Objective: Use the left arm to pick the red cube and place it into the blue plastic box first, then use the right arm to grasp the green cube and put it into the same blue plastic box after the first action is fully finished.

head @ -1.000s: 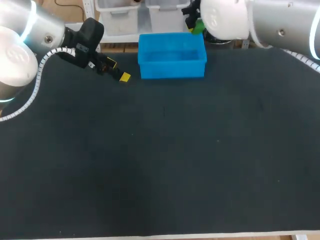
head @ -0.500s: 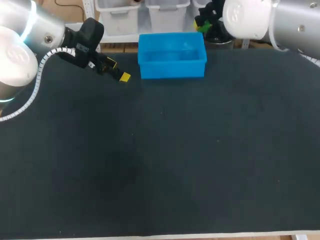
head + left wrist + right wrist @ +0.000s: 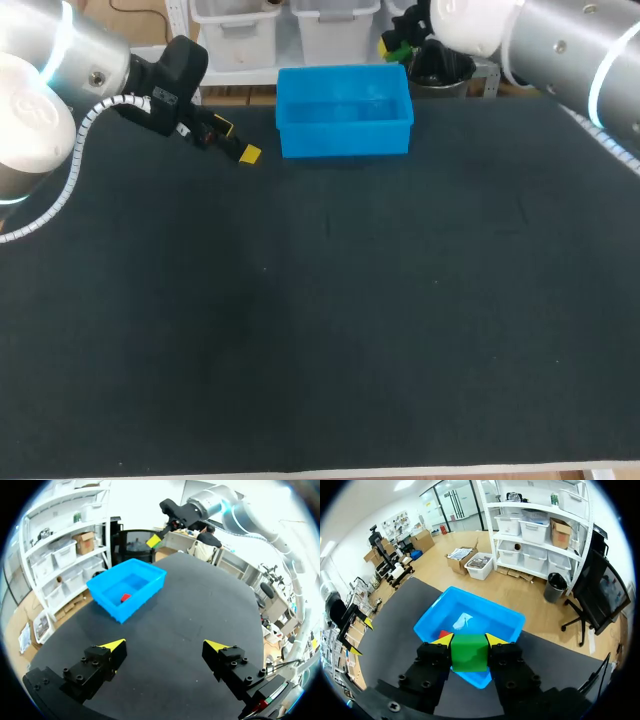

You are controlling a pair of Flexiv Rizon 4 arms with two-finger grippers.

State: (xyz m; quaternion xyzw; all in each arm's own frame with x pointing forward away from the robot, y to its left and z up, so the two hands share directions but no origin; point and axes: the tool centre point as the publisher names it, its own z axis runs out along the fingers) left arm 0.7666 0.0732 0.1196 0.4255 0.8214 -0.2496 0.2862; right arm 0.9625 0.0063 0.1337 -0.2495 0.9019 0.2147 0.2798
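Observation:
The blue plastic box (image 3: 345,125) stands at the table's far edge. The red cube (image 3: 125,598) lies inside it, also seen as the red cube (image 3: 444,634) in the right wrist view. My right gripper (image 3: 469,641) is shut on the green cube (image 3: 469,653), held high just beyond the far wall of the box (image 3: 470,616). In the head view that gripper (image 3: 396,48) hangs beyond the box's far right corner with the green cube (image 3: 401,51). My left gripper (image 3: 236,141) is open and empty, left of the box, its own view showing the gripper (image 3: 165,646) facing the box (image 3: 127,587).
Dark table surface (image 3: 330,320) stretches from the box toward the front edge. The left arm's cable and wrist (image 3: 150,95) sit at the far left.
My right arm swung slightly above the box's far right corner, still holding the green cube. The left arm has not moved.

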